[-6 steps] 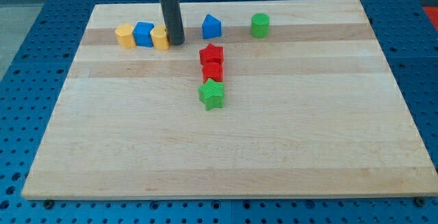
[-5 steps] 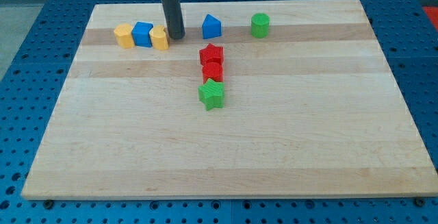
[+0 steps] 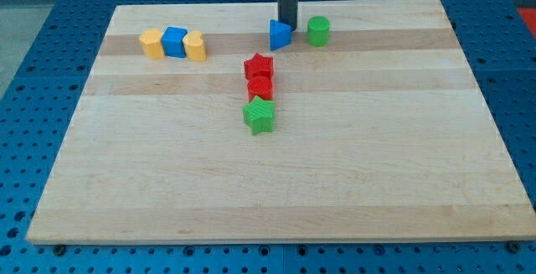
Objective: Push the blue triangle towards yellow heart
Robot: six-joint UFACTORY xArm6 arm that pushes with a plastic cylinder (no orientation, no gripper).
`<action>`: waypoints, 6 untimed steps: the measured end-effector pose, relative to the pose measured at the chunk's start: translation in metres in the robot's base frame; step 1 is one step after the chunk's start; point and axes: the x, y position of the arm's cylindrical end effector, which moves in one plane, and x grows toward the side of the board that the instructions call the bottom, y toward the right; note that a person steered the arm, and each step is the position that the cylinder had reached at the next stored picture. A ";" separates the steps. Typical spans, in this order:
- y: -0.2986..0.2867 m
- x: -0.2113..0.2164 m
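The blue triangle [image 3: 280,36] lies near the view's top centre, just left of a green cylinder [image 3: 317,31]. My tip [image 3: 288,25] stands at the triangle's upper right edge, touching it or nearly so, between it and the cylinder. Two yellow blocks [image 3: 152,43] [image 3: 195,46] sit at the view's top left with a blue block [image 3: 174,41] between them. I cannot tell which yellow one is the heart. Both are well to the left of the triangle and my tip.
A red star [image 3: 259,65], a red block [image 3: 260,87] and a green star [image 3: 260,116] form a column below the triangle. The wooden board [image 3: 276,190] rests on a blue perforated table; its top edge is just beyond my tip.
My tip has moved right from beside the right yellow block to the triangle's upper right. The blue triangle has shifted right, closer to the green cylinder.
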 end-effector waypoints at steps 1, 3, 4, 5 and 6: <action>0.019 0.040; 0.017 0.064; -0.003 0.042; -0.021 -0.003; -0.028 -0.006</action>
